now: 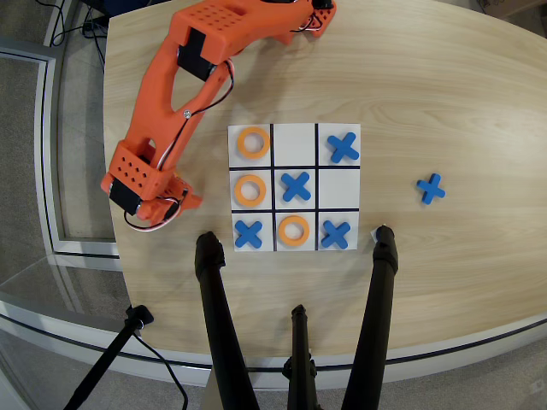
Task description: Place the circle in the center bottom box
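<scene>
**Ring sits in bottom middle cell, arm off to the left**

Overhead view: the circle point(293, 231) lies flat inside the center bottom box point(279, 245) of the board point(295, 135), between two blue X pieces point(249, 233) point(335, 233). Two more orange rings point(253, 142) point(249, 190) fill the left column's upper cells. A spare X point(431, 189) lies on the table point(444, 85), well right of the board. Gripper point(175, 205) rests left of the board, clear of every piece; can't tell if the fingers are apart or together.

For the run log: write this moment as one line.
circle: lying in center bottom box | gripper: left of board, off it, holding nothing visible, jaws unclear | spare blue X: on table, right of board
</scene>
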`<state>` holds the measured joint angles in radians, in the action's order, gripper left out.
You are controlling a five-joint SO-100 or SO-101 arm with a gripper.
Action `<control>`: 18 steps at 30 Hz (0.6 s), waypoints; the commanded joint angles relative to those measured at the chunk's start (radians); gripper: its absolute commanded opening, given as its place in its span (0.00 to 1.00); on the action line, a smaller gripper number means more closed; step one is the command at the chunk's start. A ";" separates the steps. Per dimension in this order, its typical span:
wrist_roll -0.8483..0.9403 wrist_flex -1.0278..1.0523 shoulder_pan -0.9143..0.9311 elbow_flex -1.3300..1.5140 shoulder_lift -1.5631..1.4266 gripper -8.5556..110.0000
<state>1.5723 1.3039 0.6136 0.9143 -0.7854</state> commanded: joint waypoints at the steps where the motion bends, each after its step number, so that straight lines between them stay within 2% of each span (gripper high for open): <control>1: -0.071 -0.029 -0.057 0.009 0.015 0.28; 9: -0.155 0.011 -0.080 -0.437 0.276 0.28; 14: -0.104 -0.054 -0.031 -0.433 0.278 0.28; 18: 0.003 -0.069 0.025 -0.405 0.267 0.28</control>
<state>1.5202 1.2395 0.5983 0.4847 -0.5077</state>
